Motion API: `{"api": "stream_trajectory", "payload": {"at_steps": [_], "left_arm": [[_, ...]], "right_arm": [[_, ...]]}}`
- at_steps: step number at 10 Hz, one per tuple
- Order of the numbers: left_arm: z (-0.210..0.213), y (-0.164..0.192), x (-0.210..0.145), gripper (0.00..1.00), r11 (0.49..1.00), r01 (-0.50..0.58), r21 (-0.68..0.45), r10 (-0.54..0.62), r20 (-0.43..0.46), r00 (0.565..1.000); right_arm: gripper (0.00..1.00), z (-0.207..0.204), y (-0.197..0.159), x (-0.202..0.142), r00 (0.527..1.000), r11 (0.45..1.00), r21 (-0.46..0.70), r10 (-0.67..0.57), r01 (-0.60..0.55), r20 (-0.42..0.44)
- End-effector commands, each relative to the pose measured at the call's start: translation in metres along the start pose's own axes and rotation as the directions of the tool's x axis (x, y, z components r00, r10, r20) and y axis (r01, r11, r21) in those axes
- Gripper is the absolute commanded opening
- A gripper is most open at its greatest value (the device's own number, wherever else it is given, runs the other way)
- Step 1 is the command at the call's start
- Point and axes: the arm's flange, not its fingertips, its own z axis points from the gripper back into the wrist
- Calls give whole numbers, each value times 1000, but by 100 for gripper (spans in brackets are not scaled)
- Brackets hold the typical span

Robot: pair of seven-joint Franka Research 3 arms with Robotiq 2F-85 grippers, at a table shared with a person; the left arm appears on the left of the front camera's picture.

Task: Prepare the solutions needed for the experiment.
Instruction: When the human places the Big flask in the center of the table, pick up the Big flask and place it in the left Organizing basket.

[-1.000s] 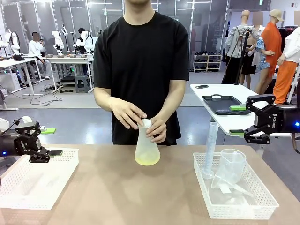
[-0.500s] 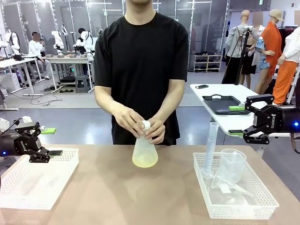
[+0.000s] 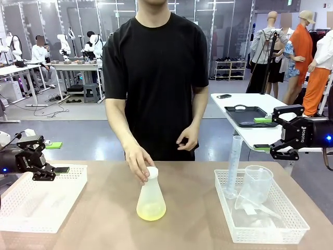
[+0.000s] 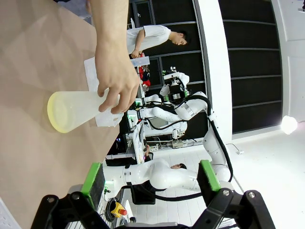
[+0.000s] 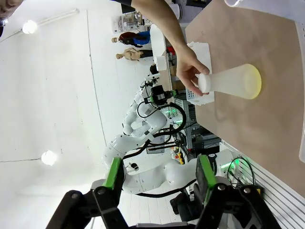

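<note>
My left pincer (image 3: 58, 158) and right pincer (image 3: 263, 134) are hanging open and empty at either side while the person's hand (image 3: 138, 165) is steadying the flask (image 3: 151, 194) of solutions (image 3: 151, 211) at the middle of the worktop (image 3: 192, 219); I am expecting to grasp its neck next.

Front view's bright and even, flat white light from overhead, no harsh shadows. The table (image 3: 93, 219) only gets a faint soft shadow around the flask (image 3: 151, 195), and the solutions (image 3: 151, 211) glow pale yellow, crisp, no blur. Wrist views are way contrastier. In the right wrist view the ceiling (image 5: 57, 86) is nearly blown out and a round lamp (image 5: 29, 26) flares. Another lamp (image 4: 289, 124) blooms in the left wrist view beside dark panels. There's some wide-angle stretch toward the edges.
</note>
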Motion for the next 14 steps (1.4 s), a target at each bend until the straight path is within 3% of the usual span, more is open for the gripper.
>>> {"api": "stream_trajectory", "payload": {"at_steps": [1, 12, 14], "left_arm": [[0, -1, 0, 100, 1000, 5, -1, -5, 0, 1000], [0, 0, 0, 100, 1000, 0, 0, 0, 0, 1000], [-16, -3, 13, 100, 997, 67, -41, -68, -32, 997]], "right_arm": [[77, 1, 0, -1, 1000, 1000, -3, 0, 0, -4], [77, 1, 0, -1, 1000, 1000, -3, 0, 0, -4], [77, 1, 0, -1, 1000, 1000, -3, 0, 0, -4]]}}
